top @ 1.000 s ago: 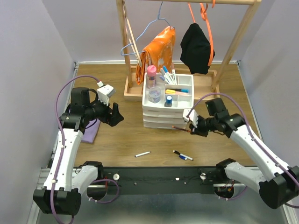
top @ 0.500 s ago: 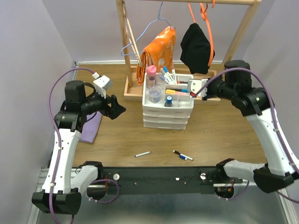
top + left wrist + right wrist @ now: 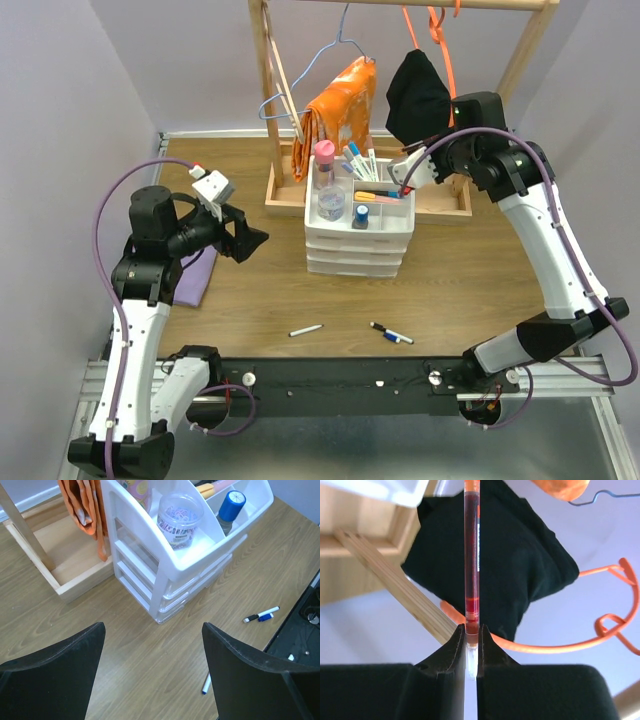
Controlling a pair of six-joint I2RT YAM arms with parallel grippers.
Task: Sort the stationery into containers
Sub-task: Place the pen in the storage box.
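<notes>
My right gripper (image 3: 405, 182) hovers at the back right corner of the white divided tray (image 3: 312, 215), shut on a thin red pen (image 3: 471, 555) that sticks straight out from the jaws (image 3: 472, 629). The tray tops a small drawer unit and holds a pink-capped bottle (image 3: 323, 160), a clear jar (image 3: 180, 520), a blue-capped bottle (image 3: 229, 510) and several pens (image 3: 378, 196). On the table lie a white pen (image 3: 306, 329), a black-capped white marker and a short blue one. Left of the drawers, above the table, my left gripper (image 3: 243, 240) stands open and holds nothing (image 3: 152, 626).
A wooden clothes rack stands behind the tray, its base (image 3: 285, 195) touching the drawer unit. An orange cloth (image 3: 340, 110) and a black cloth (image 3: 420, 100) hang from it, close to my right gripper. A purple cloth (image 3: 195, 275) lies under my left arm.
The right arm has swung up from the table in front of the drawers to the tray's back right, carrying the red pen. The left arm rose and shifted slightly.
</notes>
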